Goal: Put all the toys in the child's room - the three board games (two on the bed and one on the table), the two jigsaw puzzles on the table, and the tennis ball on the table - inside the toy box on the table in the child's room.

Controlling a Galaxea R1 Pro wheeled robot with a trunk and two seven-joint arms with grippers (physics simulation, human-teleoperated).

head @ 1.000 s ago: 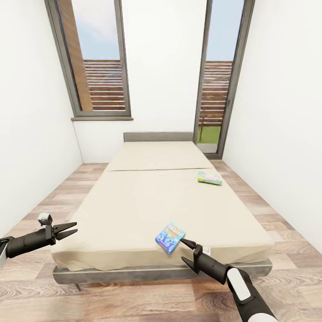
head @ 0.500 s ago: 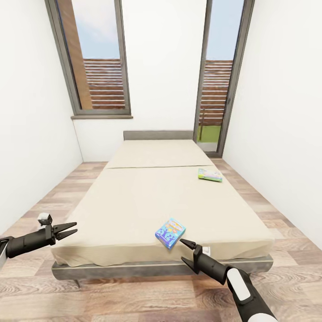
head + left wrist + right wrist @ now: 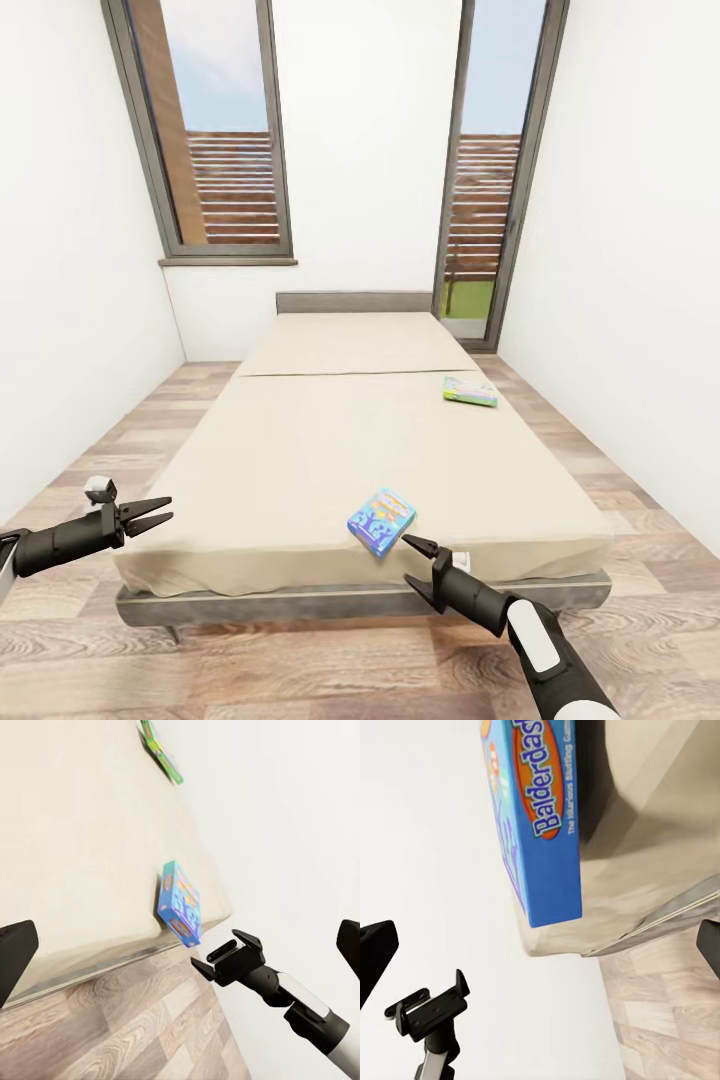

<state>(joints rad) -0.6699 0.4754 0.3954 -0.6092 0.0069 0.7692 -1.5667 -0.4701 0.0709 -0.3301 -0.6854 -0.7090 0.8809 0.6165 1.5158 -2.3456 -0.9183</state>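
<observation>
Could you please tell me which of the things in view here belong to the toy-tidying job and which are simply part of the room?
Belonging to the job:
- blue board game near the foot of the bed, just ahead of the right gripper, jaws open
- green board game farther up the bed

Just there:
- left gripper, idle
- windows
- wood floor

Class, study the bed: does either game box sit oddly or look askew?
Yes. The blue game box near the foot of the bed is turned at an angle, though flat, just ahead of the open right gripper. The green game box lies flat by the bed's right edge.
</observation>
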